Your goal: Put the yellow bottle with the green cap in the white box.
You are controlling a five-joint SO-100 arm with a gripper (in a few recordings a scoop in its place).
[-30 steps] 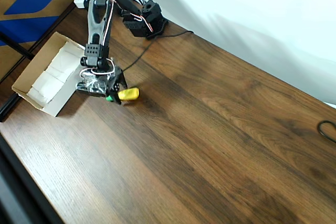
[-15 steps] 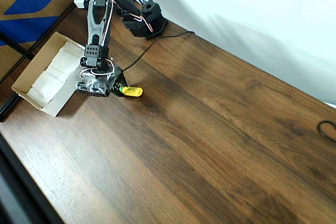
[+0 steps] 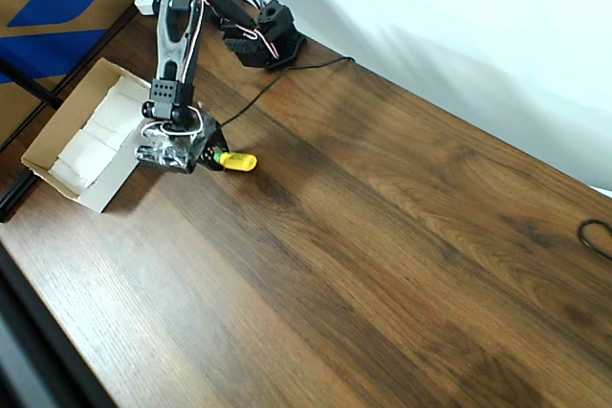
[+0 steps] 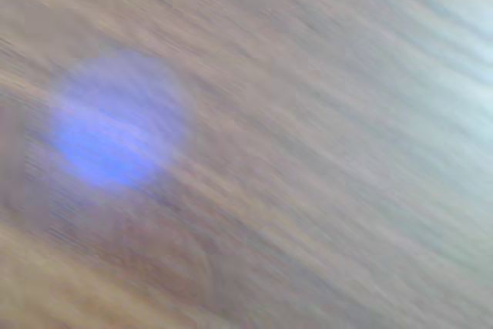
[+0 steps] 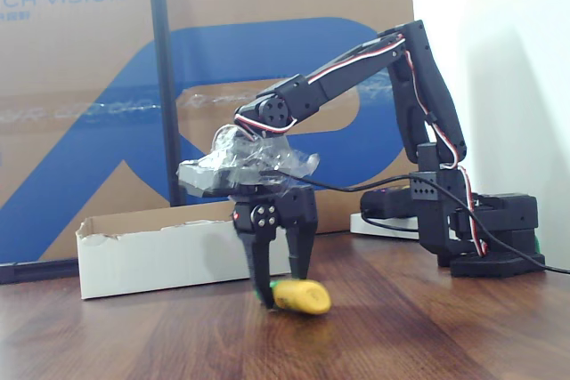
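Note:
The yellow bottle lies on its side on the wooden table, its green cap pointing left into the black gripper. In the fixed view the gripper points straight down and the bottle sticks out to the right from between its fingers, at or just above the table top. The jaws look shut on the cap end. The white box stands left of the gripper, open-topped with white flaps inside; in the fixed view the box is behind and to the left. The wrist view is motion-blurred.
The arm's base sits at the table's far edge with a black cable trailing from it. A brown cardboard sheet with blue print stands behind the box. A dark pole rises in front of it. Bare wood spreads to the right.
The jaws have closed on the bottle's cap end and its cap still points left. Gripper and bottle have since shifted slightly toward the box.

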